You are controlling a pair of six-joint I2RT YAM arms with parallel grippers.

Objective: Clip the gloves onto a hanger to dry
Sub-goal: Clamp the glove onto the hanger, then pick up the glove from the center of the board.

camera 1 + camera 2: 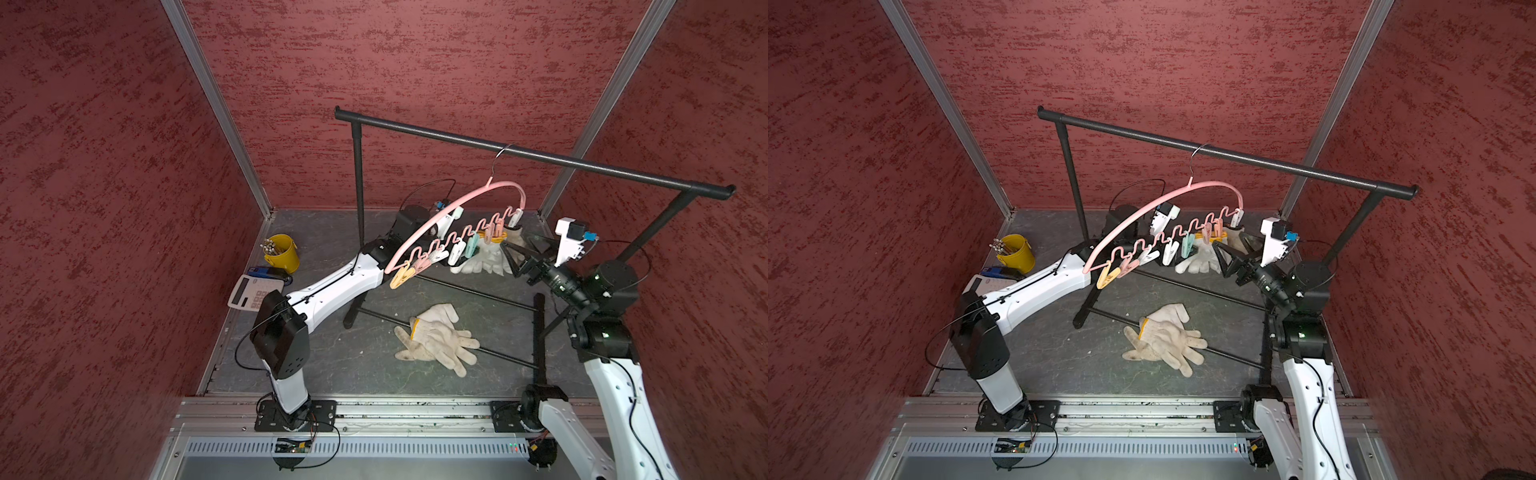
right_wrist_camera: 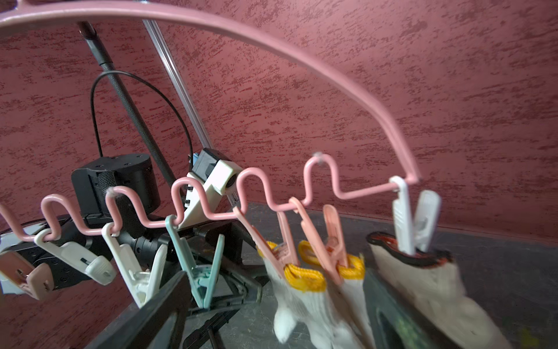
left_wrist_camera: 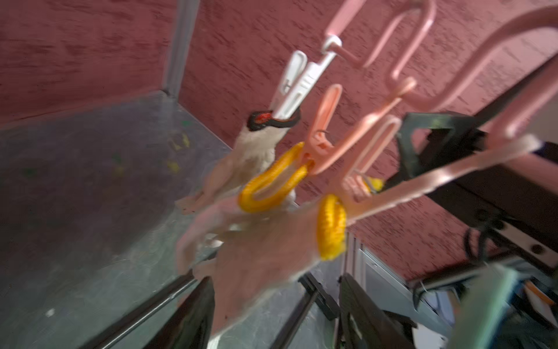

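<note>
The pink hanger [image 1: 465, 199] hangs by its hook from the black rack, with pastel pins along its wavy bar [image 2: 211, 211]. Three gloves [image 1: 486, 259] are pinned at its right end: two with yellow cuffs [image 2: 305, 281] and one with a red-black cuff [image 2: 422, 281]. Two more gloves [image 1: 436, 340] lie in a heap on the floor. My left gripper [image 3: 271, 317] is open just behind the pinned gloves, and a blurred yellow-cuffed glove [image 3: 265, 250] hangs between its fingers. On the other side my right gripper [image 2: 277, 326] stands open, its wide fingers either side of the yellow-cuffed gloves.
The black rack [image 1: 540, 156] spans the back, and its base bars [image 1: 478, 293] cross the floor beside the loose gloves. A yellow bucket of sticks [image 1: 282, 253] and a calculator [image 1: 251, 293] sit at the left wall. Red walls close three sides.
</note>
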